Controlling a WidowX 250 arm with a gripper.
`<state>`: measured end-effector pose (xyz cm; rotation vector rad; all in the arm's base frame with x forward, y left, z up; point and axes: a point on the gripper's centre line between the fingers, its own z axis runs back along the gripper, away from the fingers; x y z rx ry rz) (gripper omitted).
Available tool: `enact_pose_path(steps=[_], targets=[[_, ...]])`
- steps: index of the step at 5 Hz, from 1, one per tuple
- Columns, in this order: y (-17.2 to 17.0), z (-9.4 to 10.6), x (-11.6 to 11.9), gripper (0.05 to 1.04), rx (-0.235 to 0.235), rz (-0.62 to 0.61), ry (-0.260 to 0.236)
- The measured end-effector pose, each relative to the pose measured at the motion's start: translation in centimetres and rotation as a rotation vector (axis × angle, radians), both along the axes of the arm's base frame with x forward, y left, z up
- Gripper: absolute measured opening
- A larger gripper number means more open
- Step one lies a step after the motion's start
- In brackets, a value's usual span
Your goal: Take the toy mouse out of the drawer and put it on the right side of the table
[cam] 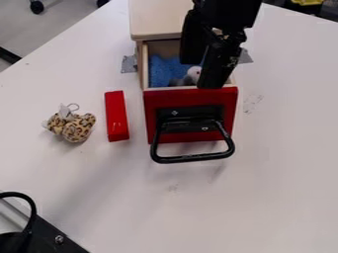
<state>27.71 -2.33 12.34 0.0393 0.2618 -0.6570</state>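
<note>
End effector (202,73), a black two-finger metal-and-plastic grasper, hangs from the top edge over the drawer's right half, its two fingers parted, the nearer tip lower in the view, close behind the front panel. Task object: small grey-and-white plush toy mouse (193,74), lying inside the drawer, its pale part next to the fingers; whether they touch it cannot be told. Beside and behind it, crumpled-looking bright blue soft lining (159,70). Drawer (190,98) is pale wood with a red front and a black looped handle (192,158), pulled out from a light wooden cabinet (156,20). Grey tape patches (129,64) sit at the cabinet's sides. Outward to the left: red rectangular block (116,116), then a leopard-print plush toy (76,127) with a wire-like loop, both on the white tabletop (277,163). Step in hand, as judged: the pick, with the drawer already open and the mouse to be secured. Next move probably calls for a small alignment so the fingers straddle the plush, then closing, a straight lift above the red front, and a carry to the right for release. Possible fault: a fingertip catching the lining or the panel's inner edge.
</note>
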Motion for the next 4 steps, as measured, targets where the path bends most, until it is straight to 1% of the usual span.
enact_pose_path(steps=[1,2,3,4], targets=[[-0.02,-0.78,-0.2,0.997,0.001,0.001,0.031],[-0.23,-0.8,0.06,0.997,-0.009,0.01,0.019],[-0.42,-0.85,0.37,0.997,-0.024,0.019,-0.005],[-0.1,-1.04,0.37,0.997,-0.01,0.042,-0.026]])
